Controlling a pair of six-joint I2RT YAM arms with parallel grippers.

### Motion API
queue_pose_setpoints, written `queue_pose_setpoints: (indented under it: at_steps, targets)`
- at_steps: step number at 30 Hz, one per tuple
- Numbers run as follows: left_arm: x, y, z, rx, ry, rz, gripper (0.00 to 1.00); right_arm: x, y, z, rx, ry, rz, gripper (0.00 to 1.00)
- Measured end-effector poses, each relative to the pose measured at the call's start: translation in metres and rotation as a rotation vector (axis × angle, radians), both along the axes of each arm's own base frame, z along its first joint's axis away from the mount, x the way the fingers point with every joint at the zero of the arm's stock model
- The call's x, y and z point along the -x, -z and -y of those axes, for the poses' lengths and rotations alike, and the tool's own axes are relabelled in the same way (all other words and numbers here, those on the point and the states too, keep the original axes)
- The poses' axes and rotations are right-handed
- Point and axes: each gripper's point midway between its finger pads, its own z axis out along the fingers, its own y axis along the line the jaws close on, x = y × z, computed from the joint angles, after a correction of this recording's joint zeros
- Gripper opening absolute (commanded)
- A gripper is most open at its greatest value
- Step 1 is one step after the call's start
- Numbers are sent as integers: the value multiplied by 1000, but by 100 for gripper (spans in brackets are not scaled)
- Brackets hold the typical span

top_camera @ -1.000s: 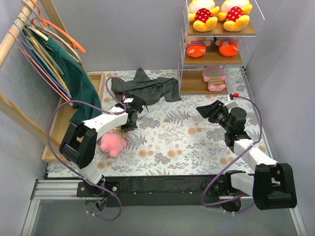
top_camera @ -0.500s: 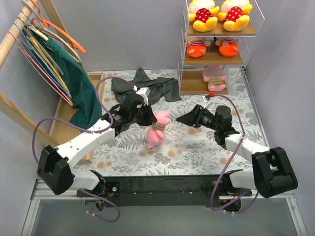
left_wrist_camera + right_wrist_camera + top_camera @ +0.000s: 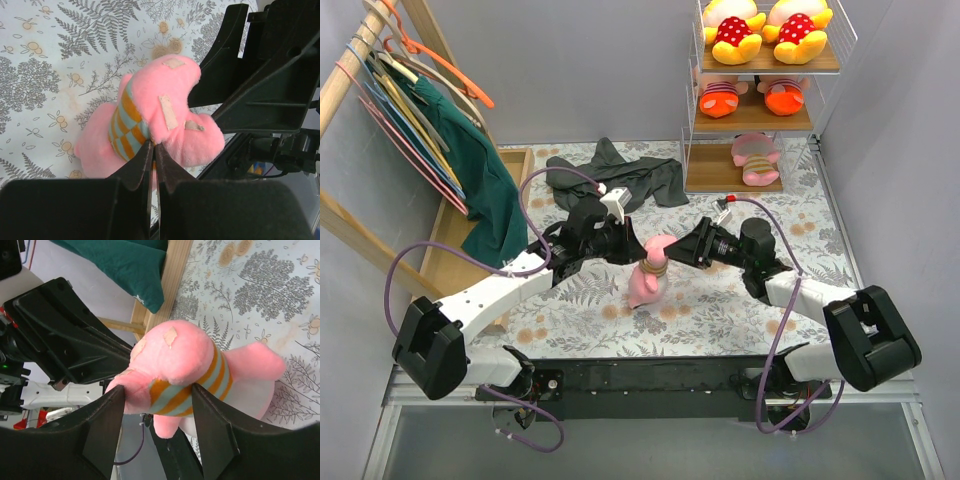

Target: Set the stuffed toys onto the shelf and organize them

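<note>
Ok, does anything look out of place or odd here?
A grey garment lies crumpled on the table beside the shelf, not hung on the rail like the other clothes. Nothing else stands out.

Robot lab bench staged as nursery: plain grey walls around floral-cloth table; clothes rail at table's left, shelf far right.

Plain pale grey walls close in the scene at the back and on both sides. The worktop wears a white cloth printed with grey ferns and small orange flowers. At the left a slanted wooden clothes rail carries coloured hangers and 1 dark green garment, above a low wooden base. A dark grey garment lies crumpled near the back. Light is soft and even.
</note>
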Motion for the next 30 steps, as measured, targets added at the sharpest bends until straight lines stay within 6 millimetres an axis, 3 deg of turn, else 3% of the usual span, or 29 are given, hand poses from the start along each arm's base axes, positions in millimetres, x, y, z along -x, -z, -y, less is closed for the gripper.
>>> queue_pose_setpoints:
  at_steps: [5,14,25,30]
  targets:
    - [5,1,5,34,36,6,0,-1,-1,5,33,45,-48,64]
    - [13,-3,12,83,85,11,0,-13,-20,10,76,126,-82,64]
    - [16,-15,16,115,108,42,0,-25,-33,10,240,108,-42,61]
    - [17,-21,17,131,120,60,0,-17,-22,11,292,80,-58,61]
